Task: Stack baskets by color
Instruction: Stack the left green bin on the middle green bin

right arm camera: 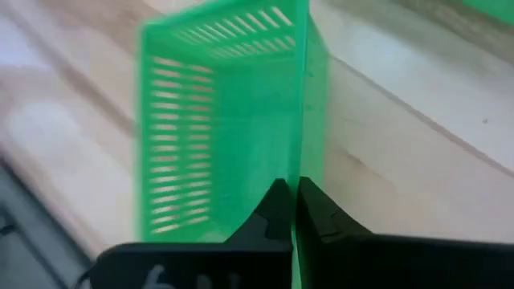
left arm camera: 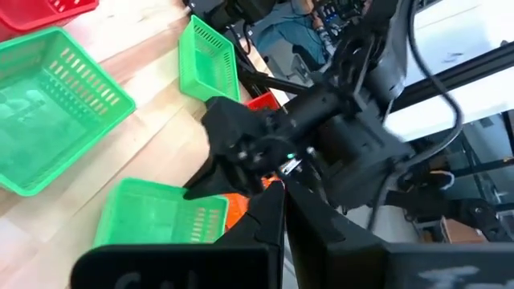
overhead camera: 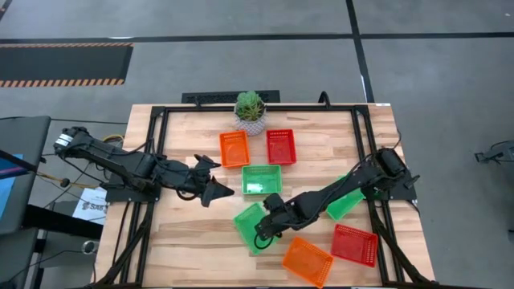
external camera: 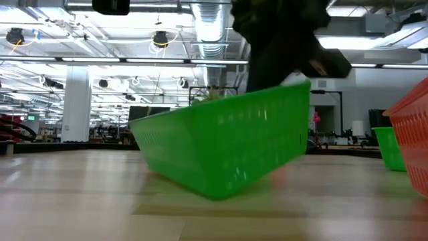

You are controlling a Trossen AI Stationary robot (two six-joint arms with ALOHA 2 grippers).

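A green basket is seen in the lower centre of the high view, on the bench, tilted so that one side is raised; in the low view it stands on one lower edge with the far rim lifted. Its wall is pinched between the jaws of the right gripper, which are pressed together on the thin rim, as shown in the right wrist view. Most of the gripper is hidden in the low view, where only a dark blurred mass shows above the basket.

A second green basket lies flat just above it in the high view, at the centre of the bench. A third green basket is largely covered by the right arm at the centre right, and only parts of it can be made out. An orange basket and a red basket lie side by side in the upper centre, apart from each other. Another orange basket lies at the lower centre right, with a red basket just beside it to the right; whether they touch cannot be told. Only seven baskets can be counted.

The left gripper is held at the centre left of the high view, jaws pressed together and holding nothing, near the flat green basket. A small plant in a white pot stands at the upper edge of the bench.
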